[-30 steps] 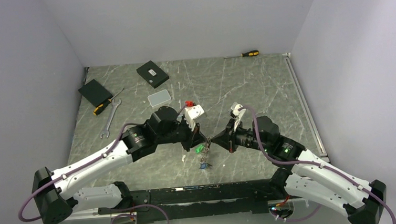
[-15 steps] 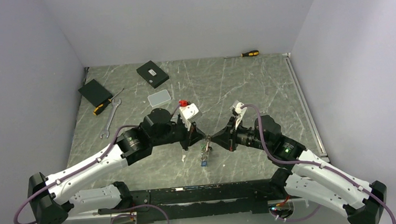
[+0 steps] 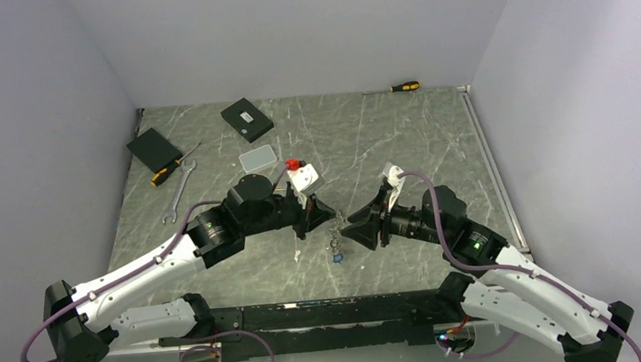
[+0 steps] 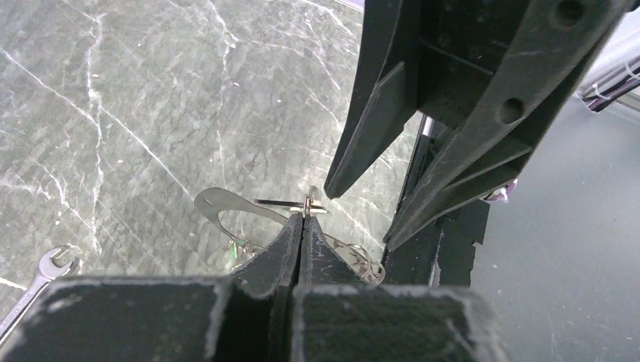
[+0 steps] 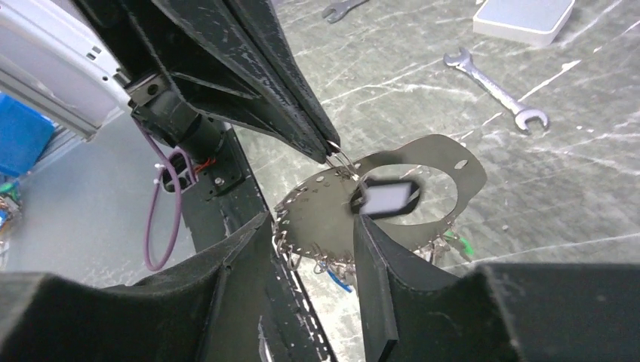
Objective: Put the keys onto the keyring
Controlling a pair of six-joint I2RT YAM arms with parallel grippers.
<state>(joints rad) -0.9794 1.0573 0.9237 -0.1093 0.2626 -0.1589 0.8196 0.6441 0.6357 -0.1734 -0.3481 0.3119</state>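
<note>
Left arm (image 3: 210, 233) jaws pinched shut; right arm (image 3: 439, 219) jaws parted.

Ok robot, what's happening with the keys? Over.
Left gripper shut on the keyring. Right gripper open beside it. Keys hanging off the ring. Wrench away to the side, not blocking.

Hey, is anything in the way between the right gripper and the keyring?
Nothing visible. The keyring hangs from the shut left gripper, and the open right gripper faces it directly. Only a blurred tag dangles in front of the ring.
</note>
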